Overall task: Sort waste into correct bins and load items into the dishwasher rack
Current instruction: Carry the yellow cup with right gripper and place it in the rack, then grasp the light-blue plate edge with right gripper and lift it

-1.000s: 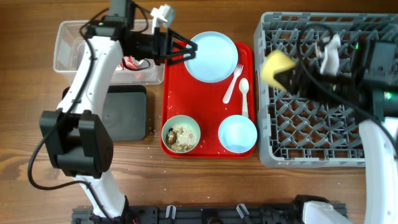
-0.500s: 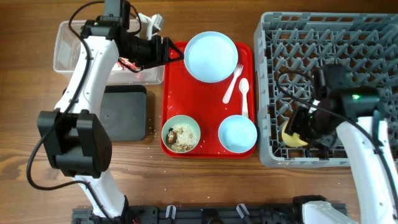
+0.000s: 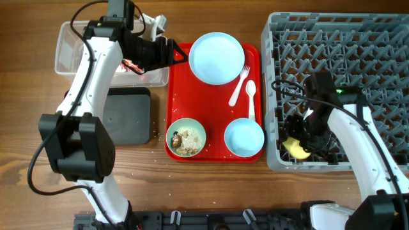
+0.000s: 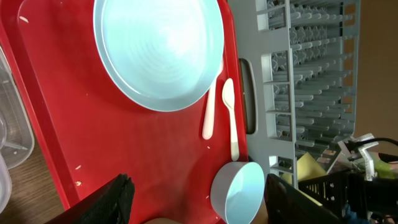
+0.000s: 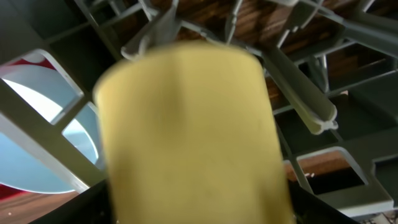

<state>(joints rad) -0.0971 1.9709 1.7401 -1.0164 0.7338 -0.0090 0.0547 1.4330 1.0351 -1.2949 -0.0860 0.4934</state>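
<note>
My right gripper is letting go of the small yellow cup low in the front left corner of the grey dishwasher rack. The cup fills the right wrist view between the fingers. My left gripper is open and empty over the red tray's far left edge, left of the pale blue plate. Its fingers frame the plate, fork, spoon and light blue bowl. The green bowl holds rice and scraps. A red wrapper lies in the clear tub.
The red serving tray lies between the bins and the rack. The black tray sits in front of the clear tub. White crumbs are scattered on the red tray near its left edge. I cannot make out the napkin.
My right gripper has carried the yellow cup from above the rack's left side down into its front left corner. My left gripper has drawn back slightly left from the plate, still open.
</note>
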